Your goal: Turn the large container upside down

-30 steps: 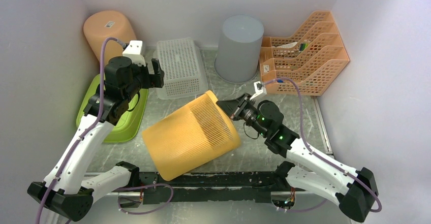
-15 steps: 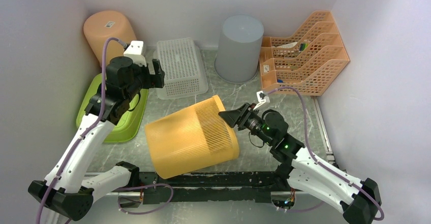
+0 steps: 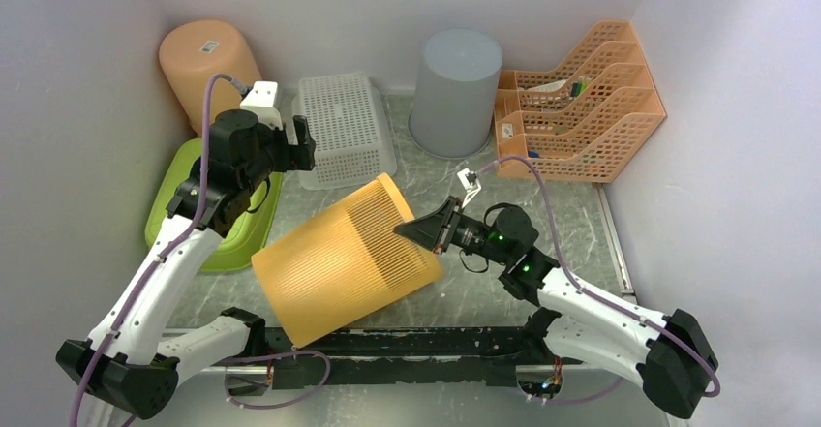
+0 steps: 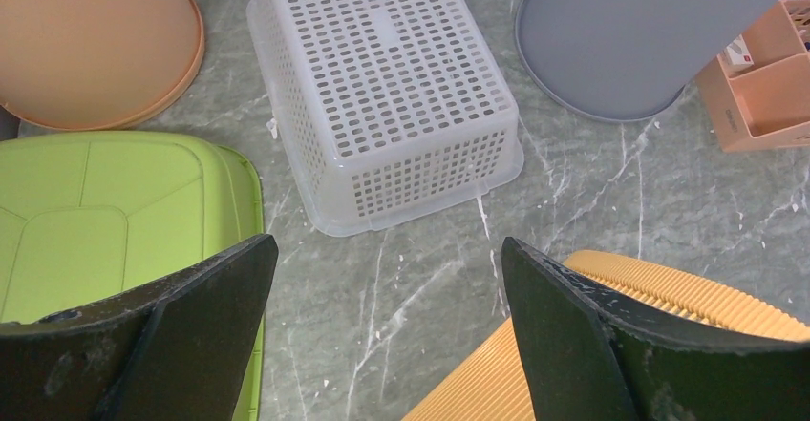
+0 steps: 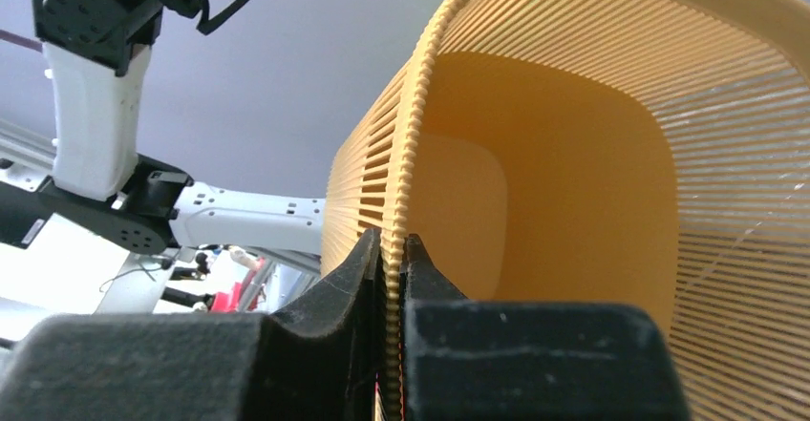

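Orange basket [image 3: 341, 264] swung left, rim pinched by right end effector [image 3: 410, 230]

place: robotics lab cell | cues: white walls [image 3: 319, 11] boxing a marble-pattern table [image 3: 431, 170] | bench-mounted robot arms [image 3: 165, 272]

Bare tabletop [image 4: 382, 316] between basket [image 4: 382, 77] and container [image 4: 669, 295]
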{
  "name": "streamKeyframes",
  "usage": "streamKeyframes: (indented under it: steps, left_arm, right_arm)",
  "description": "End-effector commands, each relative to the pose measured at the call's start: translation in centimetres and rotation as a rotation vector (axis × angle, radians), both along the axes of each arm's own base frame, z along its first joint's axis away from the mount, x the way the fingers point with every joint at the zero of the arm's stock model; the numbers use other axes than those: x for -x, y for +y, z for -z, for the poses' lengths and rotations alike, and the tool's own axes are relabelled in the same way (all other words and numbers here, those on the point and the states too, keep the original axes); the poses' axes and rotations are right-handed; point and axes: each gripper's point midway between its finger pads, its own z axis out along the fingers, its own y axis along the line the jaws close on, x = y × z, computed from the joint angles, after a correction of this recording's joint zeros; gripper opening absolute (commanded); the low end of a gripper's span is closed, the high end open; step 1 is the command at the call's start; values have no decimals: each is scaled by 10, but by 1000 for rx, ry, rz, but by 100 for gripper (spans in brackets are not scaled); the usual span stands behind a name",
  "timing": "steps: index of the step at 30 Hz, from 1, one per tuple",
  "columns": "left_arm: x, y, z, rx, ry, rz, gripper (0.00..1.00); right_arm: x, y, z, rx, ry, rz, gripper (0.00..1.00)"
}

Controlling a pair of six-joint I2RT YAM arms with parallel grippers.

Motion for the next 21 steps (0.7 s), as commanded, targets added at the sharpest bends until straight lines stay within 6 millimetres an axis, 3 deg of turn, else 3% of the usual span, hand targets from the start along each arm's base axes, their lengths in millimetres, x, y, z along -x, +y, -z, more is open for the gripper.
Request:
streamKeyframes:
  steps: [1,4,7,9,13,19,21]
  left_arm:
    - [-1,0,-16,0,-43,-1,100]
    - [0,0,-21,0,-49,-3,100]
    - [0,0,-29,2,-57,1,99]
    - [1,0,-35,1,-63,3,100]
    - [4,1,-47,11,-86,2,100]
    - [1,2,-44,0,-79,-4,99]
    - [0,1,-41,-6,-73,-2,100]
  right_arm:
    - [-1,-13,-37,-159,-168,6,0]
    - [-18,-39,-60,-310,-198,106,0]
    - [-33,-62,-60,-436,-146,170,0]
    - [-45,-74,-48,-476,-102,229,0]
    - [-72,-98,-1,-471,23,316,0]
    - [-88,-139,62,-464,270,395,0]
    - [-84,-150,62,-453,246,412,0]
